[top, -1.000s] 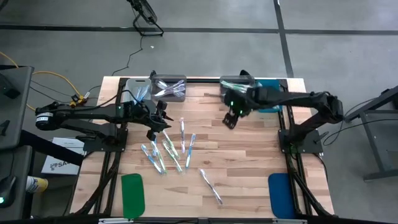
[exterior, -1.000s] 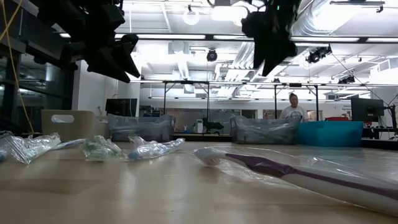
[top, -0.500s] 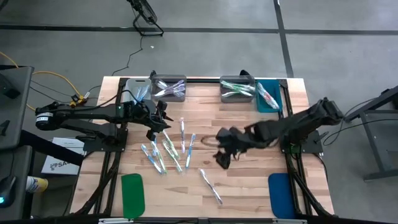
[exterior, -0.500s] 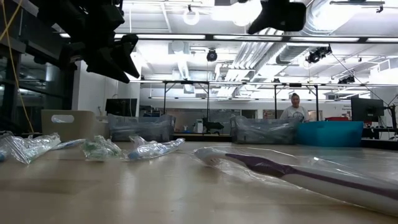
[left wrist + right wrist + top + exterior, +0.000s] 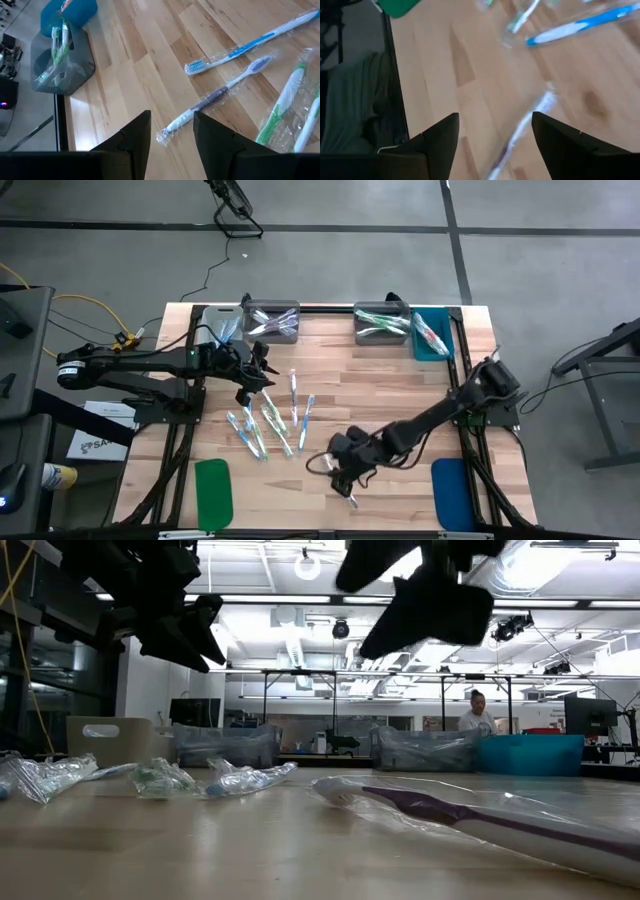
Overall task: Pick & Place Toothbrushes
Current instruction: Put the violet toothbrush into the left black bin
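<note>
Containers along the far edge of table (image 5: 400, 380): tan bin (image 5: 219, 322) at far left, holding wrapped toothbrushes; clear bin (image 5: 272, 321) beside it, holding whitish wrapped toothbrushes; second clear bin (image 5: 380, 323) right of centre, holding green-accented ones; teal bin (image 5: 433, 335) touching its right side, holding pink-accented ones. Exact counts inside: cannot tell.

Loose toothbrushes on the wood: cluster (image 5: 272, 418) of wrapped blue and green pieces left of centre; single purple-handled toothbrush (image 5: 340, 479) lying apart near the front edge, directly under the right gripper (image 5: 343, 470). Flat green pad (image 5: 213, 488) at front left corner, blue pad (image 5: 450, 490) at front right corner.

Open room: bare planks between the far bins and the cluster, across the middle of the right half of the table, and between the cluster and the purple toothbrush. Front edge close behind the purple toothbrush.

Left gripper (image 5: 252, 376): above the table just left of the cluster's far end, fingers (image 5: 135, 140) parted with a clear gap, nothing between them. Right gripper: fingers (image 5: 440, 137) spread wide, empty, straddling the purple toothbrush from above, no contact visible.

Changes against the earlier frames: right arm moved from the far bins, across the table centre, down to the front over the purple toothbrush; left arm unchanged; toothbrushes and bins unmoved
</note>
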Controlling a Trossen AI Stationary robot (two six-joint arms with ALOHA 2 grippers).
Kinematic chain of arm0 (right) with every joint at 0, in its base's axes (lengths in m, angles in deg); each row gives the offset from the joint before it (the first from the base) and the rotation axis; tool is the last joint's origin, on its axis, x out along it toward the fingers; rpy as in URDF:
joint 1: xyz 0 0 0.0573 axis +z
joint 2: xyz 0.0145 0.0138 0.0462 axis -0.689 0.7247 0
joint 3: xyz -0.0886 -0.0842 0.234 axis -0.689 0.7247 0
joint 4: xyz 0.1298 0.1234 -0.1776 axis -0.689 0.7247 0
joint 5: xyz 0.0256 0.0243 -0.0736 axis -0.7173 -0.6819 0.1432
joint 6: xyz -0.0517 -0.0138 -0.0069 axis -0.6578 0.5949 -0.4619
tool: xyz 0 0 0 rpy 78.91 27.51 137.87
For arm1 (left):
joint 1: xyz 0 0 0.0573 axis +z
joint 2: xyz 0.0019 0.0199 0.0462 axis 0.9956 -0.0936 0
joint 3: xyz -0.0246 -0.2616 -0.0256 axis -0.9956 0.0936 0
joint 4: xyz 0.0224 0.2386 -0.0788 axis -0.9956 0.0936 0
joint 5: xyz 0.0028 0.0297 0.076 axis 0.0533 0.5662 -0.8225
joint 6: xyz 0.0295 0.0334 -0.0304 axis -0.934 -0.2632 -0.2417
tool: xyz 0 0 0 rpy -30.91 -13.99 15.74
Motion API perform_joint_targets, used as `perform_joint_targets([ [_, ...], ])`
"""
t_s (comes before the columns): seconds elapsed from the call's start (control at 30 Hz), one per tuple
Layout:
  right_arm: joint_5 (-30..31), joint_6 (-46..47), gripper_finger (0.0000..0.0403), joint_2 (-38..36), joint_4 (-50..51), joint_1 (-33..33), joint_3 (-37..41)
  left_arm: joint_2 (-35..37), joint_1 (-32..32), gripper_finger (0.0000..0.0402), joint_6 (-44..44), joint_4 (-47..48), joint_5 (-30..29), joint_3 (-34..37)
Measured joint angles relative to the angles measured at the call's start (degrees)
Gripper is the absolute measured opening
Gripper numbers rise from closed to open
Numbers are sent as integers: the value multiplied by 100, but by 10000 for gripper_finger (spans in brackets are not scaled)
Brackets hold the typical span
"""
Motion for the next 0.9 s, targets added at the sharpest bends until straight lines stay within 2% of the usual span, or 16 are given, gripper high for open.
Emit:
perform_joint_targets([
  [0.47,1418,-337,244,933,-347,533,0,-1,0,142,0,-7,-2,0],
  [0.73,1704,-418,241,1302,-322,561,0,0,1,142,-31,-29,-7,0],
  [0.9,1754,-515,218,1426,-256,562,0,-2,0,142,-50,-26,-7,0],
])
